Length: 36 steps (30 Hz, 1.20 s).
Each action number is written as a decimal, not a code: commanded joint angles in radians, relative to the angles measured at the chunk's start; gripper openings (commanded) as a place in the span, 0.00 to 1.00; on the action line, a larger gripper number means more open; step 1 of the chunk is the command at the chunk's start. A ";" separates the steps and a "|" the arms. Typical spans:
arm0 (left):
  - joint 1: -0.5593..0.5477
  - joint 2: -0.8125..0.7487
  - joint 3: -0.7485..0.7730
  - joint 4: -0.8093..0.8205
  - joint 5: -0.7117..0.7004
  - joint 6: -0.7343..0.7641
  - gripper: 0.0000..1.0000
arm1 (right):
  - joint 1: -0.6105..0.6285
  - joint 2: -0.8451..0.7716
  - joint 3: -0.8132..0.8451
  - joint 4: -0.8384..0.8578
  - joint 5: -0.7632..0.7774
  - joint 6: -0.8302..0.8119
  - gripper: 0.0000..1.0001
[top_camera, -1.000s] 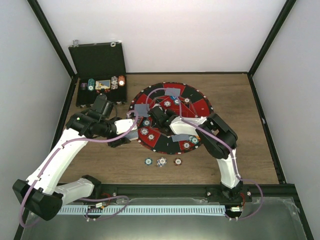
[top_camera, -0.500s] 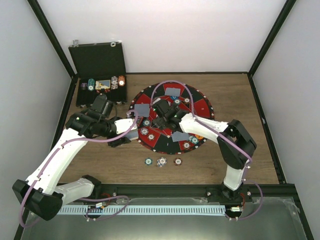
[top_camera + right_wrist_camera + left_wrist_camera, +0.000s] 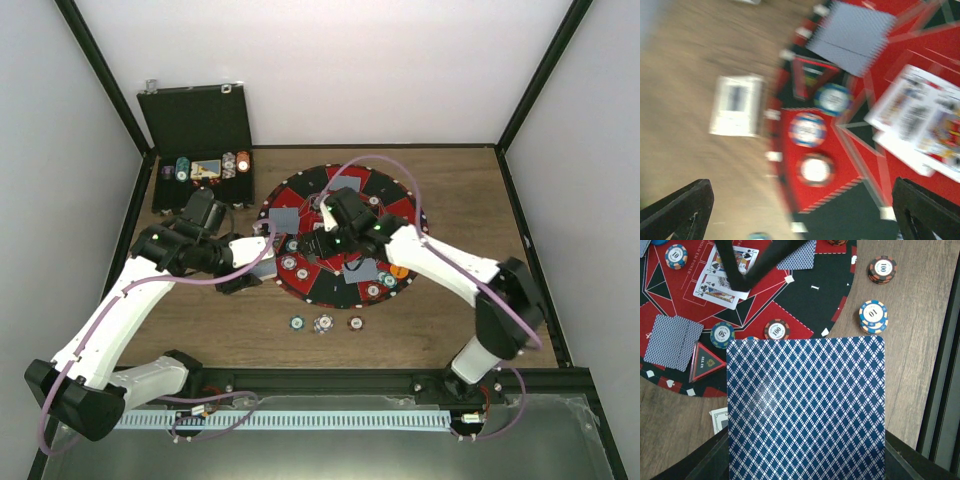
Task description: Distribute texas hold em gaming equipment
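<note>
On the counter [image 3: 450,180], a round mat [image 3: 805,305] is strewn with cards [image 3: 672,342] and chips [image 3: 776,330].
Left end effector [image 3: 807,455] is clenched on a blue-backed deck of cards at the mat's edge; right end effector [image 3: 800,215] is held released above the mat; three chips [image 3: 324,322] are laid on the counter beside it.

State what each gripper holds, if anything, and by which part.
The left gripper holds a face-down deck of playing cards by its long sides. The right gripper is open and holds nothing.
</note>
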 commanded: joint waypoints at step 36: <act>-0.001 0.011 0.038 0.013 0.030 -0.012 0.08 | 0.014 0.106 -0.011 0.439 -0.764 0.564 0.74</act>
